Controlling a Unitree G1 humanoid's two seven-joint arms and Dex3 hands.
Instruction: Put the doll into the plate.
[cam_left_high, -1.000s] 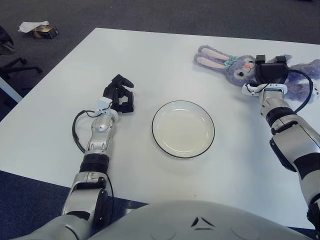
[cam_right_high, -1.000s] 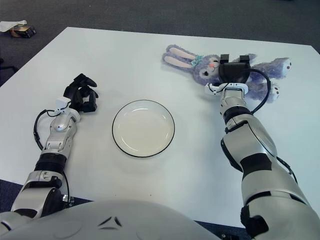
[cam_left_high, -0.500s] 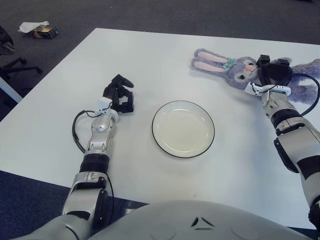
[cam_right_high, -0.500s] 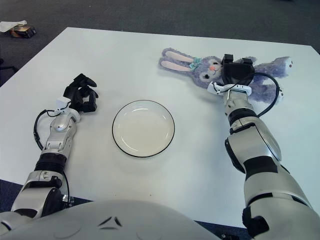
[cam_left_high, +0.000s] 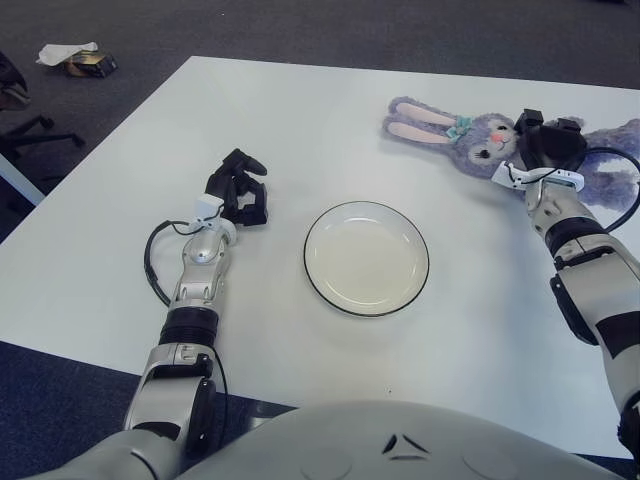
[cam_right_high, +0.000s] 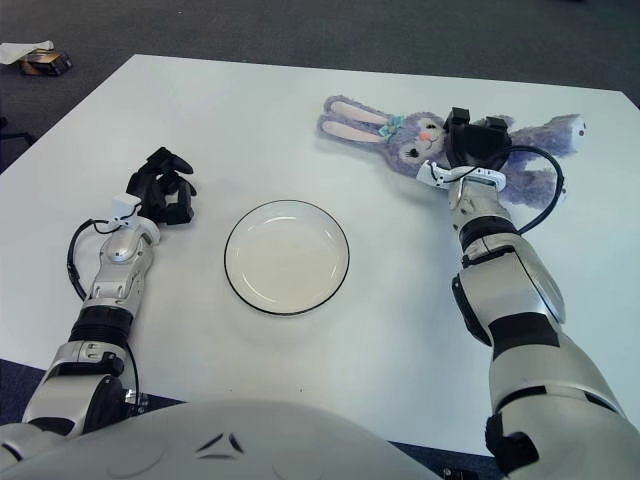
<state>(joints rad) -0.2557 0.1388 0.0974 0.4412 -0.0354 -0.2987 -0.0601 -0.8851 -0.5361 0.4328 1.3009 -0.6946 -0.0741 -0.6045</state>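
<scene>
A purple plush bunny doll (cam_left_high: 470, 132) lies on its back at the far right of the white table (cam_left_high: 300, 110), its long ears pointing left. My right hand (cam_left_high: 545, 150) sits over the doll's chest just right of its head, with its dark fingers curled into the plush. A white plate (cam_left_high: 366, 258) with a dark rim stands empty in the middle of the table, well to the near left of the doll. My left hand (cam_left_high: 238, 190) shows to the left of the plate, fingers curled and holding nothing.
A black cable loops from my right wrist (cam_right_high: 535, 195) over the doll's body. Beyond the table's far left corner, a small box and paper (cam_left_high: 78, 58) lie on the dark carpet. A chair base (cam_left_high: 22, 130) stands at the left edge.
My right hand has barely moved and is still over the doll's chest. The doll's head and ears have shifted a little to the left. The left arm has stayed still.
</scene>
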